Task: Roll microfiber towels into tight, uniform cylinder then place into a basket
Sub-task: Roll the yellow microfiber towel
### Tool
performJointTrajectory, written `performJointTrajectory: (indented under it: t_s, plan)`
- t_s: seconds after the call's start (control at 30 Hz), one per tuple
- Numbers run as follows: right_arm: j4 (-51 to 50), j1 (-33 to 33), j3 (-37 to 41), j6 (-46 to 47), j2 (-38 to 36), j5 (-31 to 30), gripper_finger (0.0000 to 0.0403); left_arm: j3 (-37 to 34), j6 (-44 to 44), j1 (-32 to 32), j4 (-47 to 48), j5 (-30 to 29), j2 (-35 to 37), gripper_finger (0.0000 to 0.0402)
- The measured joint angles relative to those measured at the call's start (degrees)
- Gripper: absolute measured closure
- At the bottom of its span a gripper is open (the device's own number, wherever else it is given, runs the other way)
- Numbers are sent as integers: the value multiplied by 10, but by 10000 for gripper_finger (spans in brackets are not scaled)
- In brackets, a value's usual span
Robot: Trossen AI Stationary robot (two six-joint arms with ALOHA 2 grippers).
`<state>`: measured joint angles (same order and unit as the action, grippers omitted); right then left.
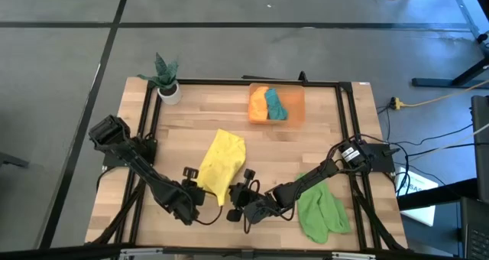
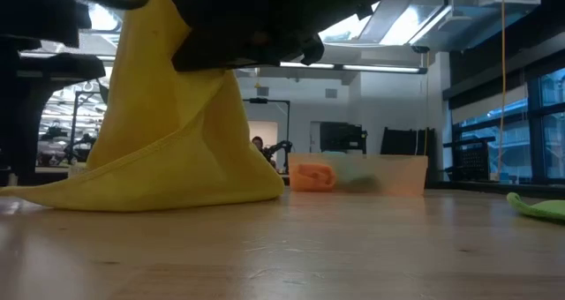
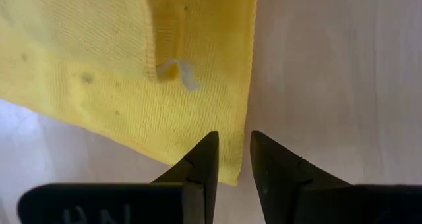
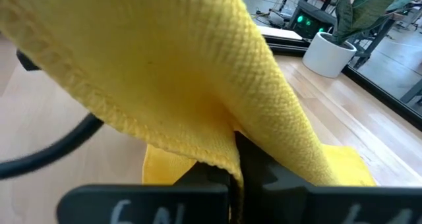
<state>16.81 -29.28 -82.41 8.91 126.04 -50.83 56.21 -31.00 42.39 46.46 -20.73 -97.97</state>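
Towels: four; yellow towel [image 1: 220, 164] gripper-held; basket [image 1: 297, 107]: one.
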Motion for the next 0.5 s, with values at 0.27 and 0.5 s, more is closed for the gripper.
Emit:
performJointTrajectory:
  t_s: [0.27,0.5]
  plan:
    - [0,0,0,-1,0,0,399,-15,-19,6,-9,3,-11,323]
    - [0,0,0,-2,0,0,399,-16,-31,9,-8,-14,-11,323]
